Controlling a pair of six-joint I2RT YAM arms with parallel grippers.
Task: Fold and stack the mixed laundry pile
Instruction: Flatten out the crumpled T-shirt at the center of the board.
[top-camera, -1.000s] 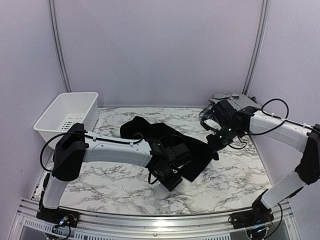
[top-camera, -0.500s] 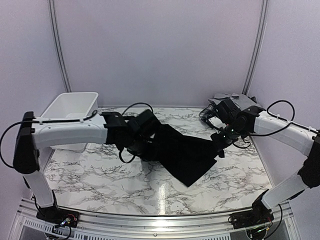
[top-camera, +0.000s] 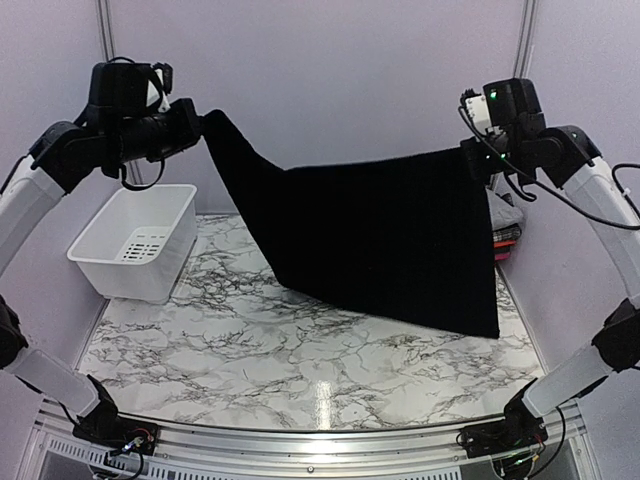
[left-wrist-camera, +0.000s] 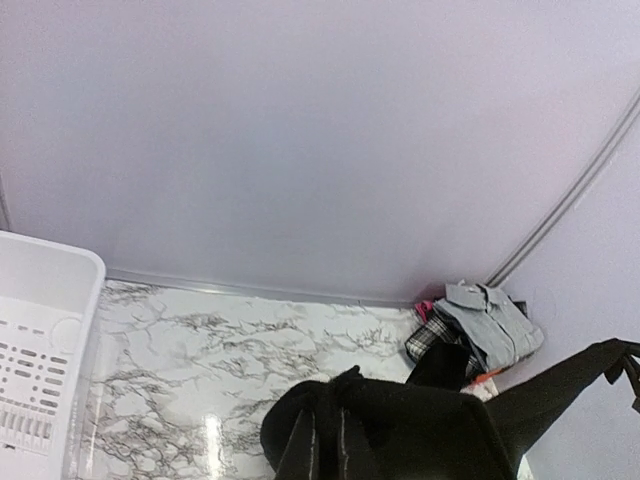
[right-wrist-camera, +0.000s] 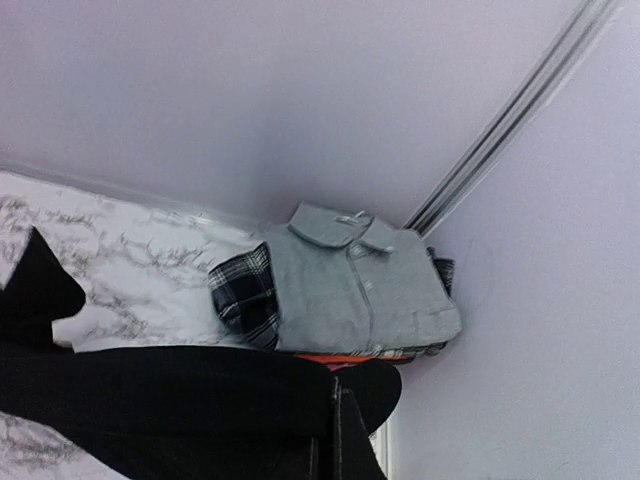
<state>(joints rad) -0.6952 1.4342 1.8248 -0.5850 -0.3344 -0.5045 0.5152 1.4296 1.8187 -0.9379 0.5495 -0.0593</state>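
Spreading step: left end effector (top-camera: 198, 126) and right end effector (top-camera: 477, 160) clamp corners of the black cloth (top-camera: 380, 240). Next, probably lay it flat on the counter (top-camera: 250, 350).

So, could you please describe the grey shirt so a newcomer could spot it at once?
Look to the far right corner of the marble table, where a stack of folded clothes sits. The grey shirt lies on top: the only piece with a collar and buttons, above a plaid piece and a red piece.
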